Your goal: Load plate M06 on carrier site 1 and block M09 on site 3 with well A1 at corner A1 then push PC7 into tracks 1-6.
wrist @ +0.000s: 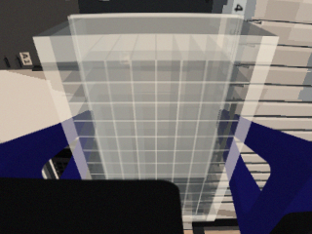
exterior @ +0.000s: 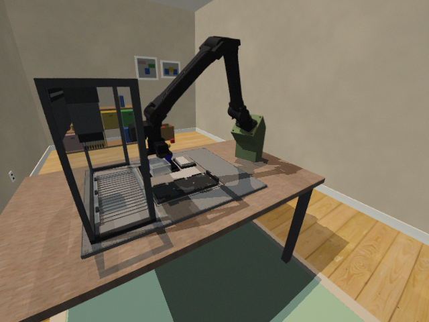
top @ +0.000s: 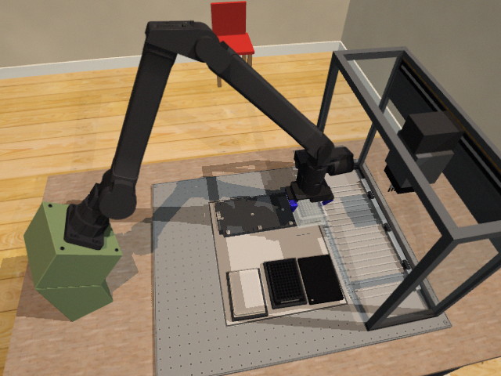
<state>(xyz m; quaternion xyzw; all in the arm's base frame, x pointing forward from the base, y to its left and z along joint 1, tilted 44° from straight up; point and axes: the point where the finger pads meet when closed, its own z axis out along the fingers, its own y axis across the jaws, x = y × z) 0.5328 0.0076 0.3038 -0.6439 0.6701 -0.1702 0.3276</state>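
Beige walls meet a plank floor (exterior: 374,256); behind the wooden worktop (exterior: 41,221) stands a red chair (top: 232,28), beneath it a green rug (exterior: 228,291).

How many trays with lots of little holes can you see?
3. A white fine-gridded plate sits in the left nest, a black gridded plate sits right beside it, and a clear deep block is clamped in the blue-fingered gripper. None looks hidden.

Carrier (top: 250,214) behind nests; held block (top: 309,213) between carrier and rails (top: 360,243)
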